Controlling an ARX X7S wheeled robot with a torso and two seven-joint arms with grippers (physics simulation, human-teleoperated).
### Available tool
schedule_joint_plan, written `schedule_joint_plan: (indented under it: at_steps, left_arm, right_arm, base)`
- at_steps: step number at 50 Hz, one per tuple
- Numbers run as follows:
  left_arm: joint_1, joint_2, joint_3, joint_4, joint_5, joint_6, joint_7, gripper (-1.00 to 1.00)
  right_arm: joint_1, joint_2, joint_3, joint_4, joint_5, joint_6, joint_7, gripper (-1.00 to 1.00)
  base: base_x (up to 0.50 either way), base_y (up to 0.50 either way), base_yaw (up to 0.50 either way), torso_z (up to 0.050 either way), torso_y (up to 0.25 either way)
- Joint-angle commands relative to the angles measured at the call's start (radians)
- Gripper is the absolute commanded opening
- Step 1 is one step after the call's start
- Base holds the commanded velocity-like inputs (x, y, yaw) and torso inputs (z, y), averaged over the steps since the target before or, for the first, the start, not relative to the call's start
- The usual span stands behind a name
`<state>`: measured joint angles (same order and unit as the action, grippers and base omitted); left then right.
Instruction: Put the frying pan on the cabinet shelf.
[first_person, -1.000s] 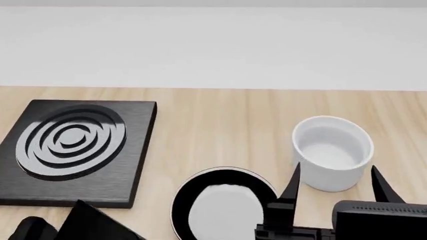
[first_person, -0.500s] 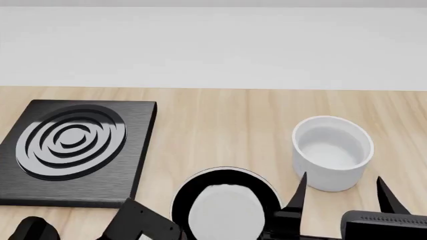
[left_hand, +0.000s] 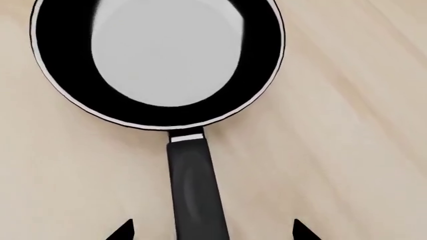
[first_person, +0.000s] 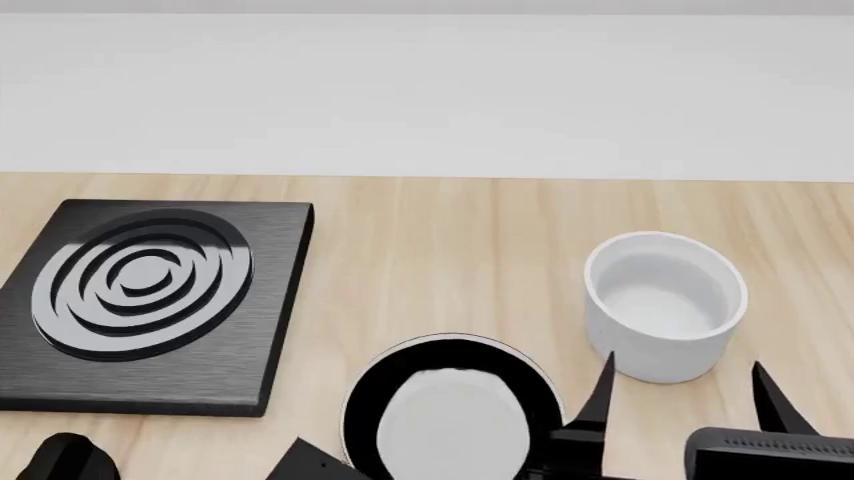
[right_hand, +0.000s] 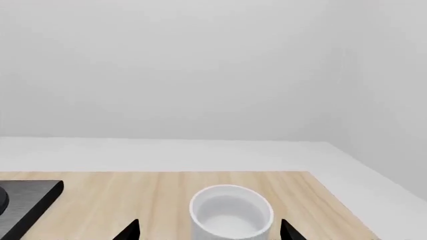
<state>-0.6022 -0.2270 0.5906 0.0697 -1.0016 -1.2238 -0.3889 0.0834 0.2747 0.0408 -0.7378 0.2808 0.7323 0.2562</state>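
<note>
The frying pan (first_person: 447, 410) is small, round and black with a pale rim and a grey patch, and lies flat on the wooden counter near the front edge. In the left wrist view the pan (left_hand: 160, 55) lies ahead and its black handle (left_hand: 193, 190) runs back between my left gripper's tips. My left gripper (left_hand: 213, 230) is open, with both tips apart from the handle. My right gripper (first_person: 683, 385) is open and empty just in front of the white cup (first_person: 663, 305). No cabinet shelf is in view.
A square black plate with concentric rings (first_person: 140, 300) lies at the left of the wooden counter (first_person: 441, 240). The cup (right_hand: 230, 215) stands between my right gripper's (right_hand: 211, 229) tips in the right wrist view. A white wall rises behind. Part of my left arm (first_person: 314, 465) shows at the bottom.
My left arm has moved right towards the pan's handle and sunk lower in the head view. My right gripper dropped slightly, then held still. Pan, cup and plate have not moved.
</note>
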Motion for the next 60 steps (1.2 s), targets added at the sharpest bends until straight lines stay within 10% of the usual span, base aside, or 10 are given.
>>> schedule_joint_plan:
  at_steps: [1,33,34,60]
  left_arm:
    - [0.043,0.005,0.017,0.022,0.034,-0.007,-0.031,1.00]
    - [0.072,-0.010,0.045,-0.060,0.057,0.043,-0.020,1.00]
    - [0.070,-0.010,0.045,-0.058,0.059,0.044,-0.023,-1.00]
    - [-0.005,-0.046,-0.170,0.255,-0.209,-0.186,-0.312,-1.00]
  right_arm:
    - [-0.005,-0.007,0.015,0.003,0.006,0.000,-0.012,1.00]
    - [-0.019,0.002,0.025,0.019,0.022,-0.027,-0.005,1.00]
    - [-0.019,0.003,0.026,0.019,0.022,-0.026,-0.004,1.00]
    - [-0.001,0.006,0.003,0.043,0.031,-0.040,-0.004,1.00]
  base:
    - [0.00,0.00,0.00,0.000,0.000]
    - [0.00,0.00,0.00,0.000,0.000]
    - [0.00,0.00,0.00,0.000,0.000]
    - [0.00,0.00,0.00,0.000,0.001]
